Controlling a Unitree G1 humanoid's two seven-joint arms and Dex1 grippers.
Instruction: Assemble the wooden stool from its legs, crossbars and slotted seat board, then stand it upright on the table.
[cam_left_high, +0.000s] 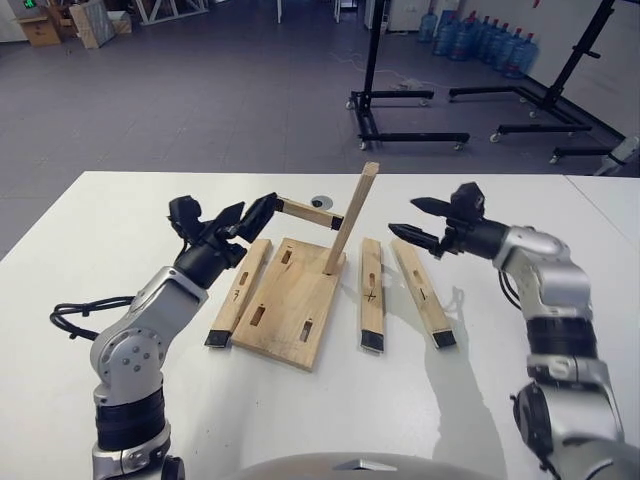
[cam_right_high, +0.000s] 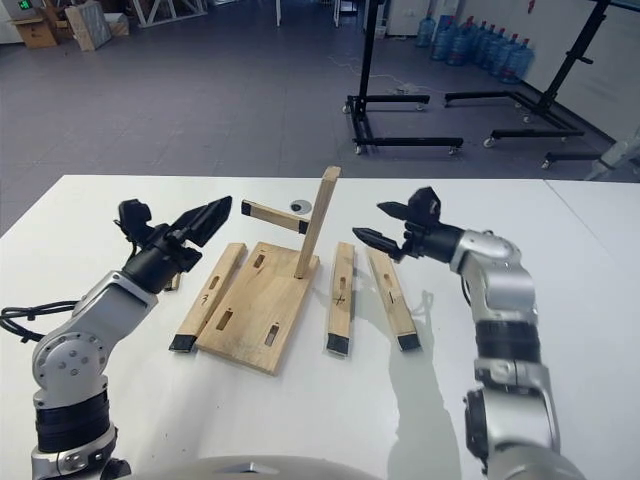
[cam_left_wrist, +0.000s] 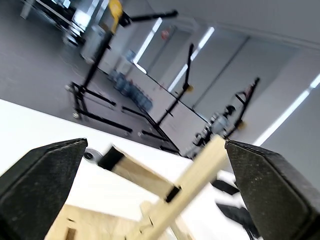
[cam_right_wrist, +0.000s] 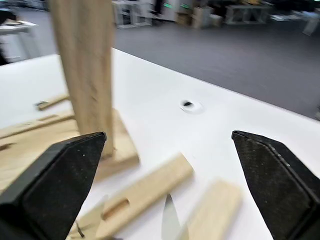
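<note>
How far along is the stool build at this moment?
Done: the upright leg stands in a far corner slot of the seat board, with a crossbar joined to it. In hand: nothing. The left gripper is open by the crossbar's free end, and the right gripper is open beside the leg. Left: three loose legs lie flat.

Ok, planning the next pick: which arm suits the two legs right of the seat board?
Right: its open gripper hangs near those legs; the left gripper is beyond the board, by the crossbar.

Left fingers (cam_left_high: 260, 210) and right fingers (cam_left_high: 430, 205) both spread wide, tips inward toward each other.
</note>
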